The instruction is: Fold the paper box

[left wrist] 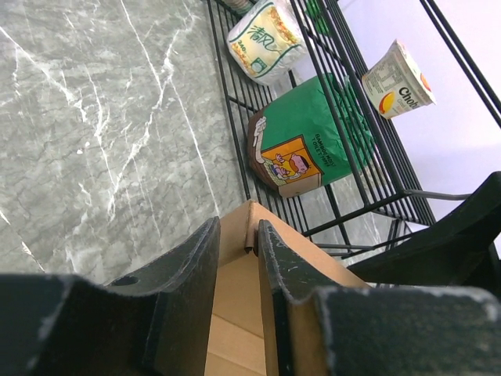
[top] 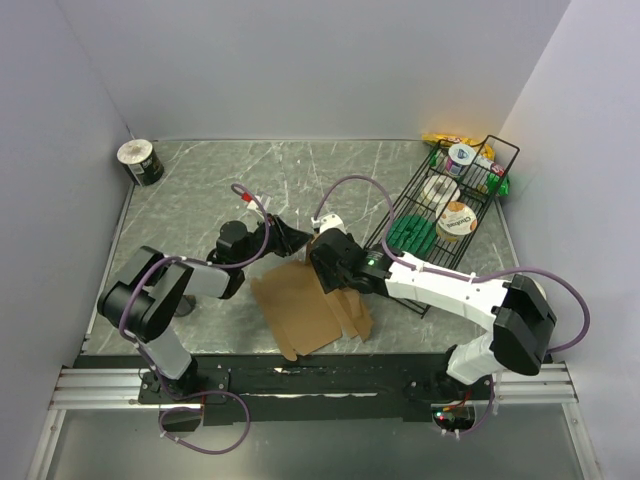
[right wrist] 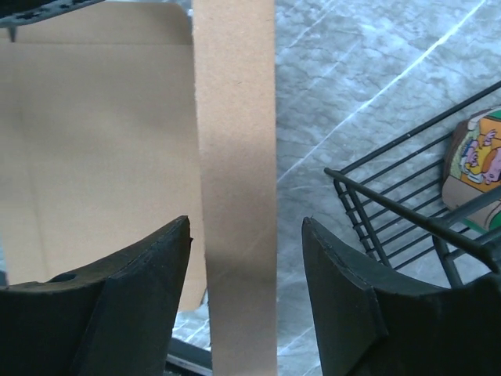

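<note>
The paper box [top: 300,312] is plain brown cardboard, lying partly folded at the near middle of the table. My left gripper [top: 290,238] reaches its far corner from the left. In the left wrist view the left gripper [left wrist: 239,223] straddles a raised corner of the paper box [left wrist: 235,301], and the cardboard edge lies against one finger [left wrist: 286,270]. My right gripper [top: 325,258] is over the box's right part. In the right wrist view the right gripper [right wrist: 246,221] stands open around an upright cardboard strip [right wrist: 235,117], with a gap on either side of it.
A black wire basket [top: 412,195] stands at the right, holding a green bag [top: 412,235], cups [top: 455,220] and a paper roll [top: 438,190]. It shows close beyond the box in both wrist views [left wrist: 235,141] [right wrist: 391,196]. A can-like roll [top: 140,162] sits back left.
</note>
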